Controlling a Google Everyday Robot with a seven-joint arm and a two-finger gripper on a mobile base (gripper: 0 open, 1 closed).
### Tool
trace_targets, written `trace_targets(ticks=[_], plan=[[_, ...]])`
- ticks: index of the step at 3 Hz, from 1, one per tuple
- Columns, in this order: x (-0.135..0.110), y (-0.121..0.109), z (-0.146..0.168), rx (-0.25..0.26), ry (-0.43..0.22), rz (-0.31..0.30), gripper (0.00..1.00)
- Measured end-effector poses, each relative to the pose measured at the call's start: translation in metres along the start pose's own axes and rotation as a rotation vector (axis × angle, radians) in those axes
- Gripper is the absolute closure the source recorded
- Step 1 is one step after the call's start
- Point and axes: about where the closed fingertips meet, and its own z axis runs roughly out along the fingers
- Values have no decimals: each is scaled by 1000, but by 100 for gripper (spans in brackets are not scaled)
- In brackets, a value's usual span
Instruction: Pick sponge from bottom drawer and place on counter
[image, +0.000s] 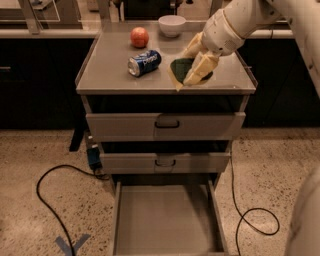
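Observation:
My gripper (192, 67) hangs from the white arm at the upper right and is shut on the sponge (181, 68), a dark green pad with a yellowish underside. It holds the sponge over the front right part of the counter (110, 75), above or touching the top; I cannot tell which. The bottom drawer (165, 220) stands pulled open at the foot of the cabinet, its flat grey floor bare.
On the counter lie a blue soda can (144, 62) on its side, a red apple (139, 36) and a white bowl (171, 25) at the back. Two shut drawers with dark handles (166, 124) sit below. A black cable (60, 200) loops on the floor at left, another at right.

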Motion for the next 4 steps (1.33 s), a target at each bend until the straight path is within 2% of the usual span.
trace_targets(ticks=[1, 2, 3, 4], plan=[[4, -35, 27, -29, 22, -8, 100], [11, -86, 33, 72, 74, -55, 100], [11, -140, 15, 248, 122, -128, 100], [25, -161, 8, 331, 140, -79, 100]])
